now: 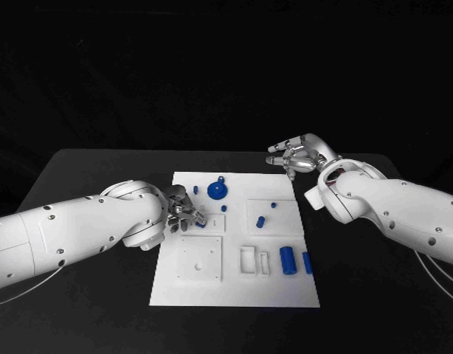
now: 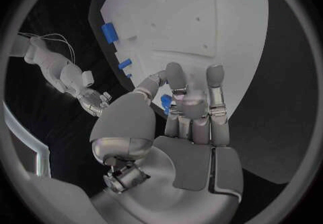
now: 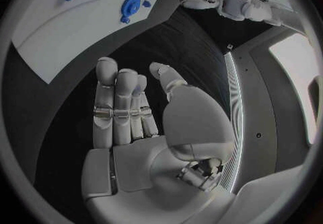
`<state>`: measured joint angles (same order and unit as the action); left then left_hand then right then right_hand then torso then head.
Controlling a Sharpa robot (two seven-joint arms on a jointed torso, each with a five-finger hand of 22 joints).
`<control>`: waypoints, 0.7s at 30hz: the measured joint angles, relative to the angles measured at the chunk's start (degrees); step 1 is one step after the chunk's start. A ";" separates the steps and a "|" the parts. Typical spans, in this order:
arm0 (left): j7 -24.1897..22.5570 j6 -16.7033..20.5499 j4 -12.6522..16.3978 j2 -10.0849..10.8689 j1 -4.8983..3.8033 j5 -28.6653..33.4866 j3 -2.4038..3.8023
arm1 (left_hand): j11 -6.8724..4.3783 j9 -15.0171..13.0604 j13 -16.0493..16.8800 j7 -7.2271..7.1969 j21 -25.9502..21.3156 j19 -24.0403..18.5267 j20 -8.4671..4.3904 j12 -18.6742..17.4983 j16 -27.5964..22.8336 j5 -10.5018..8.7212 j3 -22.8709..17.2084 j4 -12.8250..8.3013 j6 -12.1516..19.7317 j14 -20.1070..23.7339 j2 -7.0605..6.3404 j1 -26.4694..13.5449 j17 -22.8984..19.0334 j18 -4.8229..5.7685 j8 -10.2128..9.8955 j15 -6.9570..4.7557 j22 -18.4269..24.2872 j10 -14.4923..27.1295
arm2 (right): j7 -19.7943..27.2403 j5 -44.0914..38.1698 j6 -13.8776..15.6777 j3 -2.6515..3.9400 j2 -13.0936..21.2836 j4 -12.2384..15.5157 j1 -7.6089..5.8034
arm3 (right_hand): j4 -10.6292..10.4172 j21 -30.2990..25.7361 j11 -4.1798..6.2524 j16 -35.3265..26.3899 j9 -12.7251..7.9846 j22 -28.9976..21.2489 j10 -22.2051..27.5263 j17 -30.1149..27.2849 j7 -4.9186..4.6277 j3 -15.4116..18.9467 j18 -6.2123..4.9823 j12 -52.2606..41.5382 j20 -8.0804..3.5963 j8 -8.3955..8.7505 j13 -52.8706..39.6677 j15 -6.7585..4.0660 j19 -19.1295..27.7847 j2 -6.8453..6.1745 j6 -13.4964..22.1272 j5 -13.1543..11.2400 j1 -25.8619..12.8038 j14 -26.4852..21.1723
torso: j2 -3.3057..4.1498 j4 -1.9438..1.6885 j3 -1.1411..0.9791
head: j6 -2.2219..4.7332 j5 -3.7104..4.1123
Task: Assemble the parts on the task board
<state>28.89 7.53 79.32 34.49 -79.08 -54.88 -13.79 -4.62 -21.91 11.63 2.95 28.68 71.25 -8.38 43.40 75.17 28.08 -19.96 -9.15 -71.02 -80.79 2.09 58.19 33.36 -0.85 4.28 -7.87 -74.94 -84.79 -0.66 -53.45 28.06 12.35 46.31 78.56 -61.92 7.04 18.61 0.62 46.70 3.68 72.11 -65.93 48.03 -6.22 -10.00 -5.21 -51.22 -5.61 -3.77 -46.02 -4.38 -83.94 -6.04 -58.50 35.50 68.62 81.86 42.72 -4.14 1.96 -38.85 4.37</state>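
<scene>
I see my left hand [image 1: 181,212] pinching a small blue part [image 2: 166,102] over the task board [image 1: 237,291]'s left edge, my right hand [image 1: 299,156] empty-fingered beyond its far corner; that shallow pinch could slip.

Head view set high, looking down on the tabletop [image 1: 99,166], each wrist view close behind its robot hand, task board [image 1: 237,287] shared by all.

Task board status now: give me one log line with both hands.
left hand: at task board left edge, fingers by small blue part, grip unclear | right hand: open, off board over table, holding nothing
</scene>
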 measured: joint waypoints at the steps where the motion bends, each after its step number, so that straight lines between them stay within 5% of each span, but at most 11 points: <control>1: -0.01 0.30 0.12 0.06 0.01 -0.01 0.00 | 0.00 0.00 0.00 0.00 0.00 0.00 0.00 0.00 0.00 -0.01 0.00 0.00 0.00 0.00 0.00 0.00 0.00 0.00 0.00 0.00 0.00 0.00 | 0.00 0.03 0.00 0.00 0.02 0.01 0.01 | 0.00 0.00 0.00 0.00 0.00 0.00 0.00 0.00 0.00 0.00 0.00 0.00 0.00 0.00 0.00 0.00 0.00 0.00 0.00 0.00 0.00 0.00 | 0.00 0.00 -0.01 | 0.00 0.01; 21: -0.12 5.30 0.42 -0.53 0.01 -0.12 -0.01 | 0.00 0.01 0.01 0.00 0.25 0.00 0.00 0.21 0.00 -0.43 -0.24 0.23 0.00 -0.38 0.00 0.00 0.28 0.00 0.00 0.01 0.01 -0.01 | -0.06 0.49 0.00 0.00 0.27 0.07 0.07 | 0.00 0.00 -0.01 0.00 0.00 -0.07 -0.01 -0.01 0.07 0.00 0.02 0.00 0.00 0.00 -0.01 0.00 0.00 0.01 0.07 0.34 -0.46 0.00 | 0.04 0.03 -0.07 | 0.01 0.02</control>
<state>28.77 12.83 79.74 33.96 -79.07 -55.00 -13.80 -4.61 -21.90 11.64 2.95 28.93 71.24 -8.39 43.61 75.17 27.65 -20.20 -8.92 -71.02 -81.17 2.09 58.20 33.64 -0.85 4.28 -7.85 -74.93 -84.79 -0.72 -52.96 28.07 12.35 46.58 78.64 -61.85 7.04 18.61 0.61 46.70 3.68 72.05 -65.94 48.02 -6.16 -9.99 -5.20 -51.22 -5.61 -3.77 -46.03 -4.38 -83.94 -6.03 -58.43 35.84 68.16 81.86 42.76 -4.11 1.88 -38.84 4.39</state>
